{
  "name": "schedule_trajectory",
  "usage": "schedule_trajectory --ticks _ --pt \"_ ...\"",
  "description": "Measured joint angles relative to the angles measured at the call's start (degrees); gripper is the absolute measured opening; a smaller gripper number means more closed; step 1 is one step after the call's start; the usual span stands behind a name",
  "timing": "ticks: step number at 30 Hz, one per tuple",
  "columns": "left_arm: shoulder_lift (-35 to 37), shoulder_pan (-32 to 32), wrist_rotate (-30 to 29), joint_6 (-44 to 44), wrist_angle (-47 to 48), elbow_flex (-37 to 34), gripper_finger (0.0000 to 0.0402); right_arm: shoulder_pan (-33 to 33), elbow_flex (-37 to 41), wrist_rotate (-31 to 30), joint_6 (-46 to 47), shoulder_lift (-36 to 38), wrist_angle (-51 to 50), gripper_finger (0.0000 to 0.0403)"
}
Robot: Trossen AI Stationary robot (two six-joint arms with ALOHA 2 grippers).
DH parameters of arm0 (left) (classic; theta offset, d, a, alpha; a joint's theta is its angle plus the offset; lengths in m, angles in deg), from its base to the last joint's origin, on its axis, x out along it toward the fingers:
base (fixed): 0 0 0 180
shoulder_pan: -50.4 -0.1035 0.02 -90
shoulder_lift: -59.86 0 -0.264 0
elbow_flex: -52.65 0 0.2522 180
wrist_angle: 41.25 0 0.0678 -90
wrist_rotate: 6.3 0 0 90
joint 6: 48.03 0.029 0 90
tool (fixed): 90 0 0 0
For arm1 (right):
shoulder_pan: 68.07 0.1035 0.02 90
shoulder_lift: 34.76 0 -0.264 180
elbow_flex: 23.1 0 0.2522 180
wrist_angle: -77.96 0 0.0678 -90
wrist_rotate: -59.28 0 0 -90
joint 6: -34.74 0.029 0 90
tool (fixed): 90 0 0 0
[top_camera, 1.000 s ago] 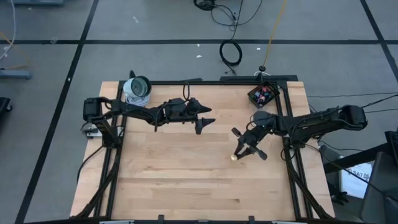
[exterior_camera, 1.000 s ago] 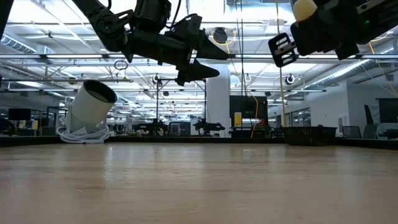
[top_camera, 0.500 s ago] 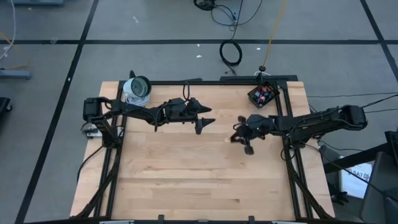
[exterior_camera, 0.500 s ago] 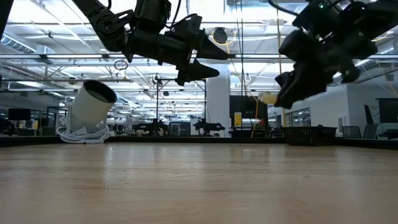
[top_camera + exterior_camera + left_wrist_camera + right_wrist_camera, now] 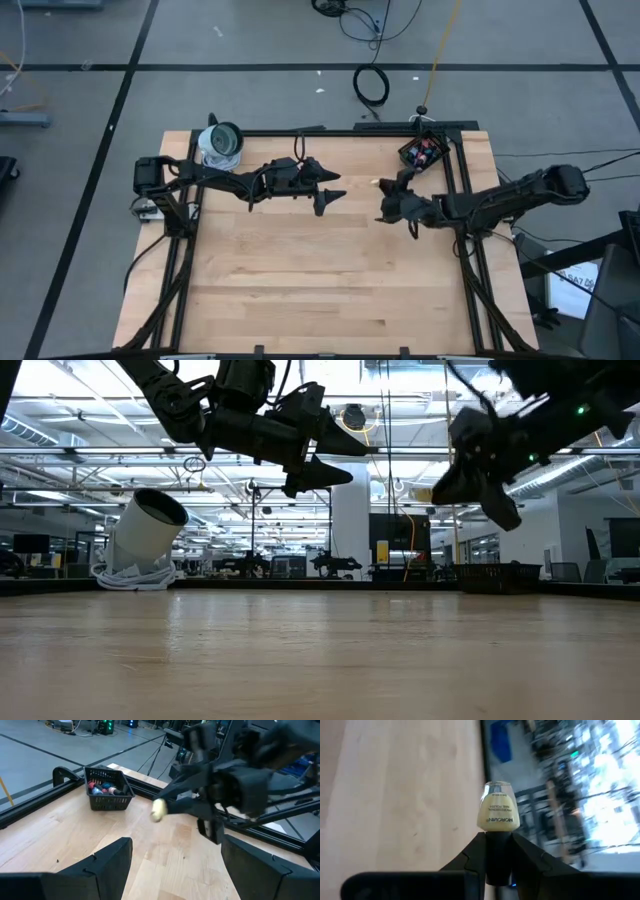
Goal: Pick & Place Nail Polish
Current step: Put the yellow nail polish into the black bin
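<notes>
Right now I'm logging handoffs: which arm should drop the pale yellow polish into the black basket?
Right. The right gripper already pinches the pale yellow bottle by its cap, close to the basket. The left gripper hangs open and empty, farther away.

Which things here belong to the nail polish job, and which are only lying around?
Job:
- pale yellow nail polish bottle, held by its dark cap in the shut right gripper
- black basket with more nail polish bottles

Lying about:
- white cylinder at the table's far left corner
- left gripper, open, holding nothing
</notes>
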Motion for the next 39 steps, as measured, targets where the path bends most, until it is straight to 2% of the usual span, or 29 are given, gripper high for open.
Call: schedule_trajectory --ticks 6,10,39 --pt "0.00 0.00 0.00 0.00 0.00 0.00 0.0294 6.51 -0.03 -7.44 -10.76 -0.90 11.00 0.0054" --pt "0.00 -0.01 0.00 -0.01 0.02 0.00 0.0294 8.79 -0.07 -8.87 -16.01 -2.09 16.89 0.0054" --pt "0.00 -0.02 0.00 -0.02 0.00 0.00 0.0294 9.26 -0.05 -8.85 -15.91 -2.86 18.68 0.0054"
